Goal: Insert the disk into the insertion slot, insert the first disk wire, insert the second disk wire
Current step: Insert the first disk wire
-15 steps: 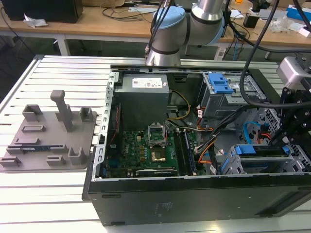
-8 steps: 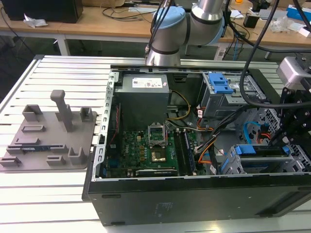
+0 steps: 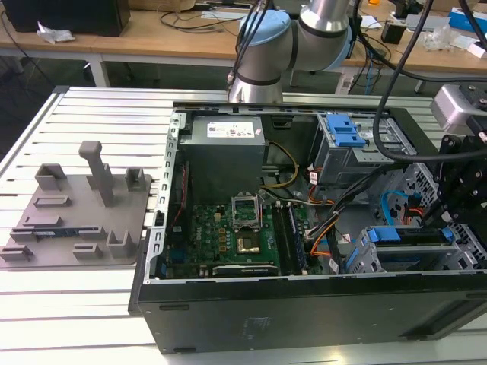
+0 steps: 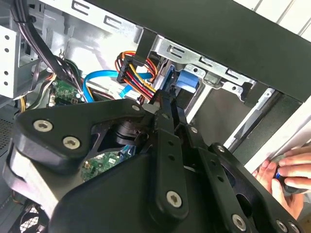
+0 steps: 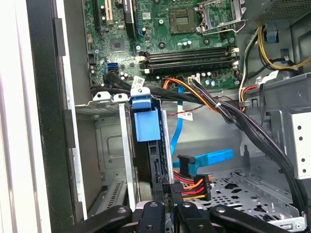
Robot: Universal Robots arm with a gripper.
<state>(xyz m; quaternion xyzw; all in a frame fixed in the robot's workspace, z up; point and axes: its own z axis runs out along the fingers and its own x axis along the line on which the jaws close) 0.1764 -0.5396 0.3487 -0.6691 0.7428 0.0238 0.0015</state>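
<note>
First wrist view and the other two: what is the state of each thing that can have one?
computer case: open, side panel off.
disk: inside the insertion slot.
CPU socket: cover plate open.
blue data cable: plug looks free.
power plug: beside the gripper; seated or not, cannot tell.

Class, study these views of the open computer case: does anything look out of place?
A person's hand sits just outside the case in the second wrist view, odd within a robot's work area. Inside, a blue cable lies loose, its plug apparently unconnected.
</note>
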